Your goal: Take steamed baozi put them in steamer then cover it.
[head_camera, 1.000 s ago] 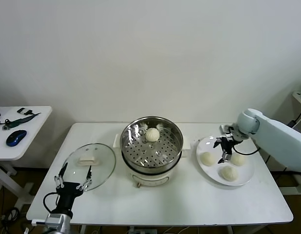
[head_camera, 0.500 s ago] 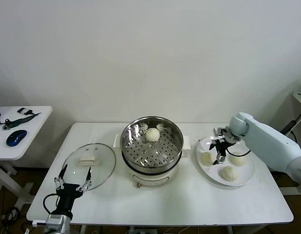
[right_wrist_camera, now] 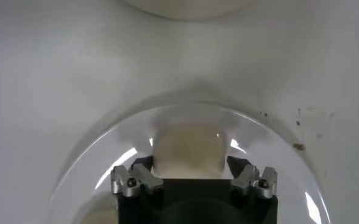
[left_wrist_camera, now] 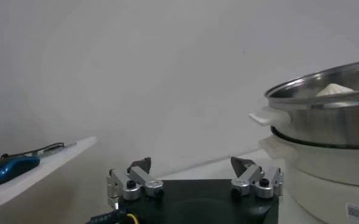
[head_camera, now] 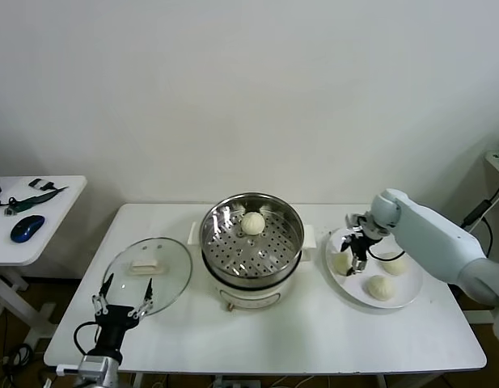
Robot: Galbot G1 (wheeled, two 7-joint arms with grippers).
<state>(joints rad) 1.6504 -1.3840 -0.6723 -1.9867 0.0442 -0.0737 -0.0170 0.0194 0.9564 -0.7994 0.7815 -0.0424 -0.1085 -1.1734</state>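
Note:
The steel steamer (head_camera: 251, 238) stands mid-table with one baozi (head_camera: 251, 223) on its perforated tray. Three more baozi lie on a white plate (head_camera: 411, 295) to its right: one at the plate's left (head_camera: 340, 263) and two others (head_camera: 394, 264) (head_camera: 381, 287). My right gripper (head_camera: 356, 252) is open and low over the plate's left baozi. In the right wrist view this baozi (right_wrist_camera: 188, 146) sits between the spread fingers of the gripper (right_wrist_camera: 190, 163). The glass cover (head_camera: 148, 271) with its white handle lies flat left of the steamer. My left gripper (head_camera: 120, 301) is open and empty by the cover's front edge.
The left wrist view shows the left gripper (left_wrist_camera: 191, 162) well above the table, with the steamer (left_wrist_camera: 331, 115) to one side. A small side table at far left holds a blue mouse (head_camera: 27, 228) and tools. The white table (head_camera: 314, 331) has bare room in front.
My right gripper has moved left across the plate and down, from between the buns to over the plate's left baozi. The left arm has not moved.

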